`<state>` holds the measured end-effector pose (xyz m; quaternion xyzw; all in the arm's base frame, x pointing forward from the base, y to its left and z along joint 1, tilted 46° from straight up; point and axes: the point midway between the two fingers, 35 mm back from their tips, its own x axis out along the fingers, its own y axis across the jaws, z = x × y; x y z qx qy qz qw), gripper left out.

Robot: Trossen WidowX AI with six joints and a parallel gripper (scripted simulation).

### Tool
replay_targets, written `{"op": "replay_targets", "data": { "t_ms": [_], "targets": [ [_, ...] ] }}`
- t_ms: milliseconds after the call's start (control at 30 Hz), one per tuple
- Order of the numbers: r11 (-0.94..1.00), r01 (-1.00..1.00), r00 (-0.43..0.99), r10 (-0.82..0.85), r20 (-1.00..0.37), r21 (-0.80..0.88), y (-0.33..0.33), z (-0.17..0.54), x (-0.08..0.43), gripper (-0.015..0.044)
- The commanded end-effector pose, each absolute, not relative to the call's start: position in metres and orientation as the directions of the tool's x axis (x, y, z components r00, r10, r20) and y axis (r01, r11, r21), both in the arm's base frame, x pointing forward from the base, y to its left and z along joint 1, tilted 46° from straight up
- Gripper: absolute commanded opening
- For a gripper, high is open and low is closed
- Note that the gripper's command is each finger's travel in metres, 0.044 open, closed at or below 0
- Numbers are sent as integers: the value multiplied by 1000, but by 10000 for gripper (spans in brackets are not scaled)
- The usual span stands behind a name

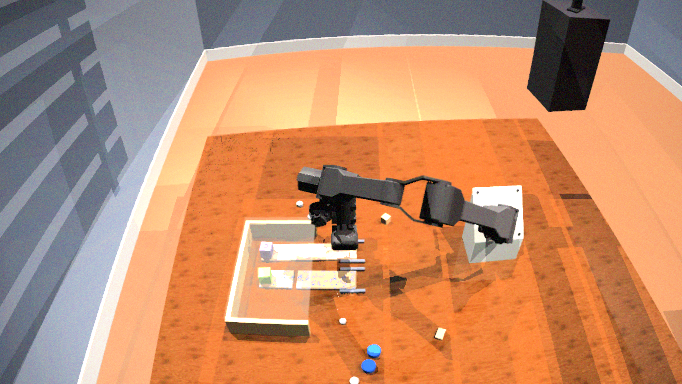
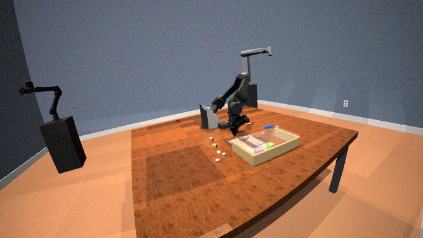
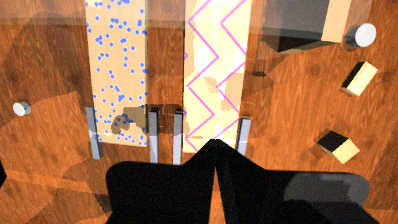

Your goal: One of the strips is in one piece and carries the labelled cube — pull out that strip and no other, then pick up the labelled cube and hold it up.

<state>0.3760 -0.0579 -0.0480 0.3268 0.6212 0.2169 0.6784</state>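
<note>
A zigzag-patterned strip (image 1: 300,252) (image 3: 205,75) runs in one piece under the clear cover of the walled tray (image 1: 270,328) (image 2: 276,154). A lilac cube (image 1: 266,250) (image 2: 258,150) with faint marks stands on its far end. Beside it, the dotted strip (image 1: 325,280) (image 3: 117,75) is split by a gap from a short far piece (image 1: 283,279), which carries a green cube (image 1: 264,275) (image 2: 270,145). My gripper (image 2: 234,134) (image 3: 214,144) is shut with nothing seen between the fingertips, pointing down over the zigzag strip's near end. Whether the tips touch the strip I cannot tell.
Grey rails (image 3: 153,135) (image 3: 243,135) flank the strips' near ends. Small wooden blocks (image 1: 385,218) (image 1: 440,334) (image 3: 340,146) and white discs (image 1: 342,321) (image 3: 21,108) lie around the tray. Two blue discs (image 1: 374,350) (image 1: 369,366) lie off to one side. A white box (image 1: 497,197) stands by the arm.
</note>
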Motion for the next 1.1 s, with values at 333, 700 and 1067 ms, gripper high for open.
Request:
{"op": "replay_targets", "data": {
  "t_ms": [333,700,1067],
  "targets": [
    [685,120,129,706,-696,718,-38,-65,378,0],
    [684,119,129,707,-695,719,-31,-70,379,0],
    [684,119,129,708,-695,719,-31,-70,379,0]
  ]
}}
